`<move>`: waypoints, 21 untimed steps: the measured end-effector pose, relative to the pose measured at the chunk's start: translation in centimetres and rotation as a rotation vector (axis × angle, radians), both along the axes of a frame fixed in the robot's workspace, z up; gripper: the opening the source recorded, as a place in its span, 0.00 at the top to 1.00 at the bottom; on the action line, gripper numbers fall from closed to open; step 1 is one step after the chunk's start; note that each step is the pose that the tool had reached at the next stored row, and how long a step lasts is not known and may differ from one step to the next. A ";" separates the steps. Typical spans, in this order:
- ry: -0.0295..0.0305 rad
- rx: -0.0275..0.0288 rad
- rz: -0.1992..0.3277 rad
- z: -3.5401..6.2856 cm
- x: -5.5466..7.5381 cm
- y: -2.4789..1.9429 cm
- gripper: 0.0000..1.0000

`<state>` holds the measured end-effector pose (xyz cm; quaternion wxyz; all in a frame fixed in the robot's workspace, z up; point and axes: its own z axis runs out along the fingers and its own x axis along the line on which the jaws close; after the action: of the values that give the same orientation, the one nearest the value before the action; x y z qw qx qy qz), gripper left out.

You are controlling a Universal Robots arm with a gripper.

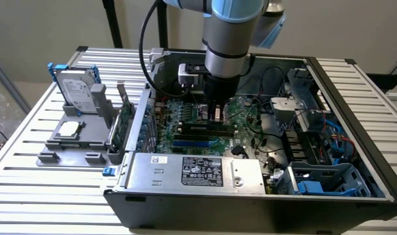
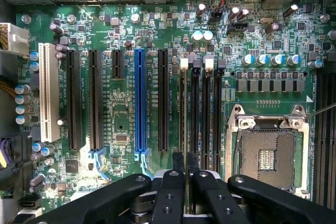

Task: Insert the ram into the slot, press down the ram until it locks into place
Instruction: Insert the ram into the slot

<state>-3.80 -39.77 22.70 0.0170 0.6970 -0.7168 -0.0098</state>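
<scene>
Counter (image 1: 28,196): slatted metal. It carries a grey tray at 9 o'clock of the open PC case.
Tray (image 1: 55,157): holds a hard drive (image 1: 77,90) upright at its 12 o'clock end and a square chip (image 1: 69,129) flat at the middle. A larger green card (image 1: 124,122) stands on edge along the 3 o'clock side.
PC case (image 1: 250,208): holds the motherboard (image 1: 185,110) at centre and a labelled metal box (image 1: 198,171) at 6 o'clock. Loose cables and a grey-blue cage (image 1: 329,181) sit toward 4 o'clock.
Tool (image 1: 217,117): low over the board, directly above the black memory sockets. Its fingers are shut.
The ram (image 2: 182,108): probably the thin pale strip seen edge-on along one socket, in line with the tool. Not certain.
The slot (image 1: 205,128): one of the parallel black sockets, just at 6 o'clock of the tool.
Step in hand: judged to be seating or pressing, with the stick at the socket.
Move calls for: straight, even downward force along the stick, until both end clips close.
</scene>
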 end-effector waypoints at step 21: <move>0.0000 0.0000 0.000 0.70 0.0 0.01 0.73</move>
<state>-3.82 -39.76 23.40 0.0170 0.6970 -0.7168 -0.0098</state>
